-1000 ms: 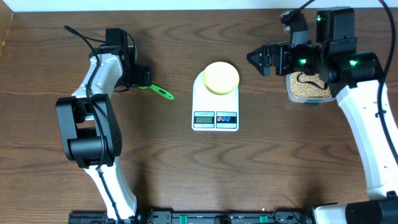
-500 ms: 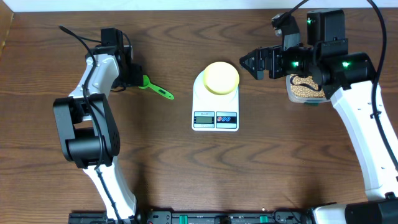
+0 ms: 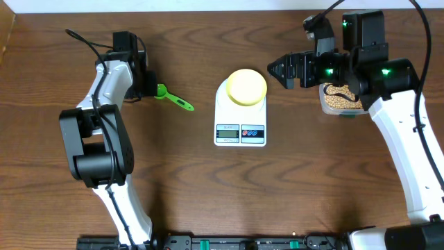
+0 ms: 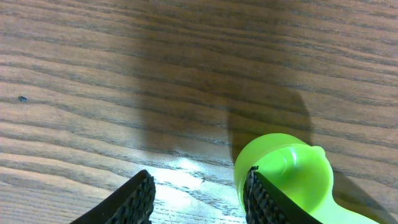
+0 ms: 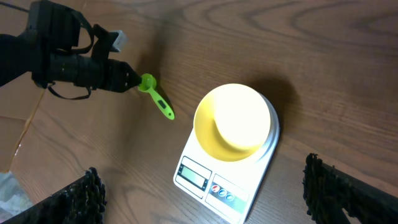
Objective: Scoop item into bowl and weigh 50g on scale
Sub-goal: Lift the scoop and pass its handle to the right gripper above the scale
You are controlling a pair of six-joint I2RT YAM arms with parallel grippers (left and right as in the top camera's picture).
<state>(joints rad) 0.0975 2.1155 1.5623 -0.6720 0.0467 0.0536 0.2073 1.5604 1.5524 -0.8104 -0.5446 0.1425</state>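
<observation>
The pale yellow bowl [image 3: 247, 87] [image 5: 233, 121] stands on the white scale [image 3: 240, 132] [image 5: 205, 180] at the table's middle. The beige beans [image 3: 338, 97] fill a clear tub at the right, partly under my right arm. My right gripper [image 3: 281, 69] [image 5: 211, 199] hovers wide open beside the bowl's right, holding nothing. A green scoop [image 3: 175, 100] [image 4: 286, 177] [image 5: 158, 99] lies on the wood at the left. My left gripper [image 3: 149, 87] [image 4: 199, 199] sits at the scoop's round end, jaws partly apart with bare wood between them. The scoop's head lies under the right finger [image 4: 258, 199].
The clear tub [image 3: 323, 104] stands near the table's right side under my right arm. The left arm's body [image 3: 97, 139] stands on the left part of the table. Bare wood [image 3: 243, 194] lies in front of the scale.
My left gripper's jaws have narrowed and it has drawn back slightly, uncovering the scoop's round head. My right arm has shifted left toward the bowl, then held still.
</observation>
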